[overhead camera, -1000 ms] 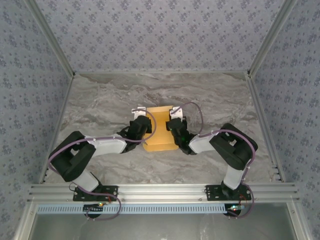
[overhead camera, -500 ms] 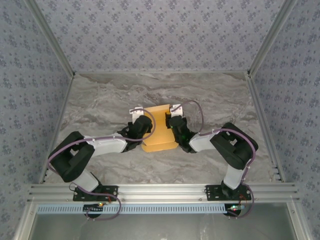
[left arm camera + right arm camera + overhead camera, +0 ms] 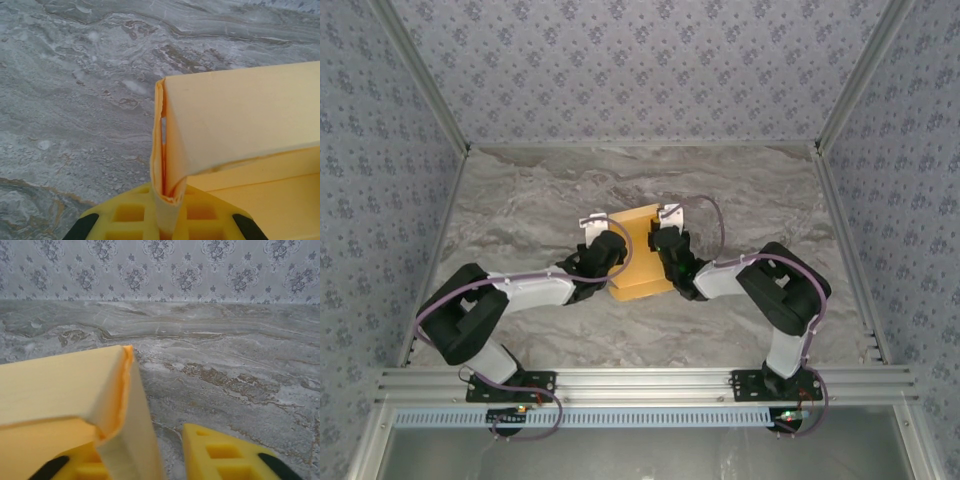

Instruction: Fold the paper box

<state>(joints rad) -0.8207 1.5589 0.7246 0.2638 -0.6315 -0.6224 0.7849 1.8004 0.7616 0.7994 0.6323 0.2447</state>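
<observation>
Squeezed narrower, the smooth tan paper box (image 3: 640, 258) is pinched by the left end effector (image 3: 165, 220), the right end effector (image 3: 162, 460) open.

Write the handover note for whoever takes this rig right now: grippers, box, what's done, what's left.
Grippers: the left gripper is shut on the paper box at its left side wall, which is doubled over and upright. The right gripper is open, straddling the right wall, with a gap beside one finger.
Box: middle of the table, between the two grippers.
Done: both side walls raised.
Left: probably clamp the right wall and press the folds. The end walls cannot be judged.
</observation>
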